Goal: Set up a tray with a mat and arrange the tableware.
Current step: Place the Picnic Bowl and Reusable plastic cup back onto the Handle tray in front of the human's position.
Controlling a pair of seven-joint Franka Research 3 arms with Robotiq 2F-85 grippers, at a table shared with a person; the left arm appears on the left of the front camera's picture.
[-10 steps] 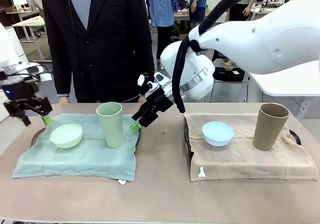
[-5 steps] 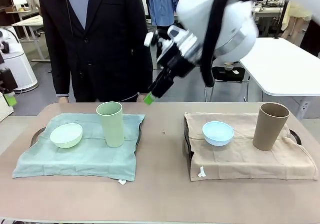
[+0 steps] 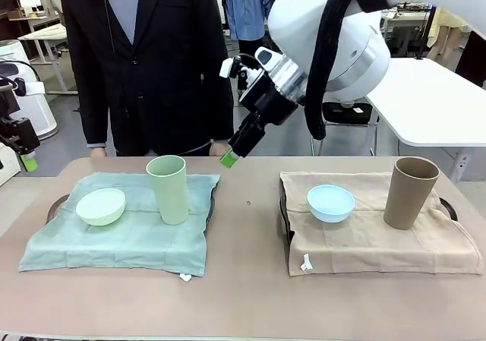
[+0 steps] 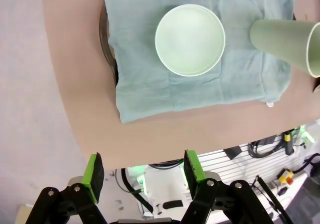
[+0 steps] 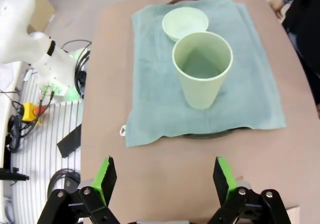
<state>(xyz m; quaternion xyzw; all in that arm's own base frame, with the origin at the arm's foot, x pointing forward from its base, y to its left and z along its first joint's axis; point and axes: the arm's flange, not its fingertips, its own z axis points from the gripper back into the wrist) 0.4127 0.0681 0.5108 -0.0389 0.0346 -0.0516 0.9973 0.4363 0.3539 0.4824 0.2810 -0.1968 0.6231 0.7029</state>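
The green mat [image 3: 121, 231] lies over a dark tray [image 3: 210, 204], and on it the pale green cup [image 3: 168, 188] stands upright just right of the pale green bowl [image 3: 100, 206]. Over to the right, well apart from that mat, a beige mat [image 3: 380, 231] carries the pale blue bowl [image 3: 330, 203] and the brown cup [image 3: 410, 192]. The right gripper [image 3: 228, 159] hangs above the green mat's far right corner — fingers spread, empty. The left gripper [image 4: 144, 176] sits off the mat's left side, also spread wide and holding nothing.
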